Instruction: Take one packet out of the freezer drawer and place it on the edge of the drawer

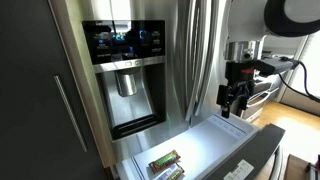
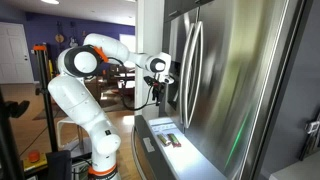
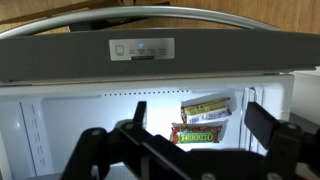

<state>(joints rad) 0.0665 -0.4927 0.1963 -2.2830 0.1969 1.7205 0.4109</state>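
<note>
**Plainly, the pick has not begun: packet in the drawer, gripper empty**

In an exterior view the freezer drawer stands pulled out below the water dispenser. The packet lies flat on the drawer's pale floor, just beside a brighter green packet. The gripper hangs above the far end of the drawer, well apart from both packets and holding nothing. The edge of the drawer carries nothing on it.

In an exterior view from the side, the arm reaches across towards the steel fridge door. The gripper is above the open drawer, clear of what lies inside. The packets are too small here to tell apart.

In the wrist view the gripper looks down into the drawer with its jaws spread wide and nothing between them. The olive-brown packet lies nearer the dark front rim, touching or overlapping the green one with the red band.

Judged from this, only the approach is under way. Descending, closing on the one packet, lifting it, and setting it on the rim are all left to do.
</note>
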